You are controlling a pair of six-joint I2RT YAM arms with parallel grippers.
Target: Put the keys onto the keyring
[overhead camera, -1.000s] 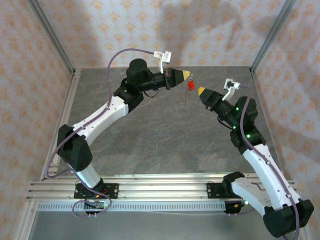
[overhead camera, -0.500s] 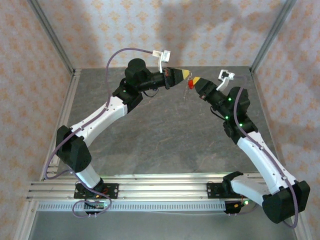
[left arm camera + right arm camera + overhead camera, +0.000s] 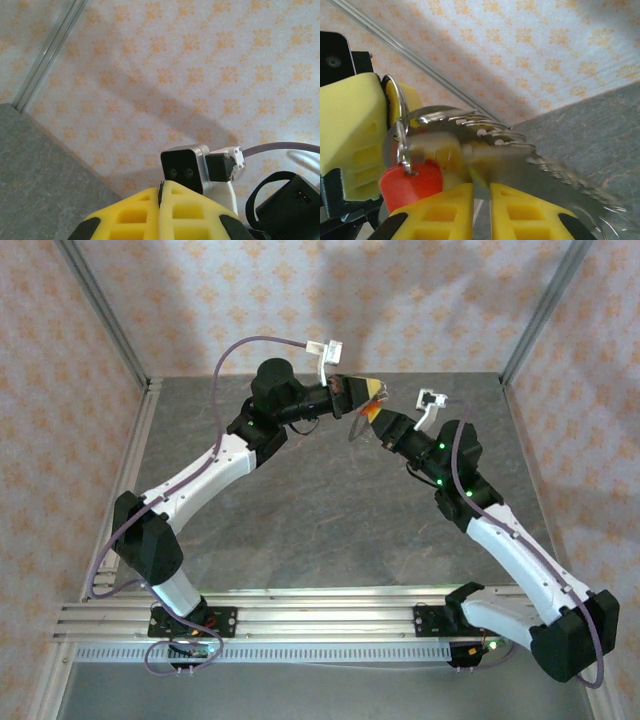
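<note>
Left gripper (image 3: 160,194): yellow pads pressed flat together, no gap that we can see. From the right wrist camera we note the thin wire of the keyring (image 3: 402,102) pinched between those pads, so we record this gripper as clamped on the loop.

Right gripper (image 3: 481,195): fingers nearly together with a slim gap left. A silver strip drops into that gap, and we cannot tell whether it is truly gripped.

A toothed silver band (image 3: 520,155), blurred, sweeps from the loop across and just above the right fingers.

Red key (image 3: 412,186): hangs at the loop's lower end, its head resting against the top of one finger of the right gripper.

In the top view we see the two gripper tips meeting nose to nose, raised above the far part of the grey table (image 3: 320,520) and near the patterned back wall (image 3: 330,300).
</note>
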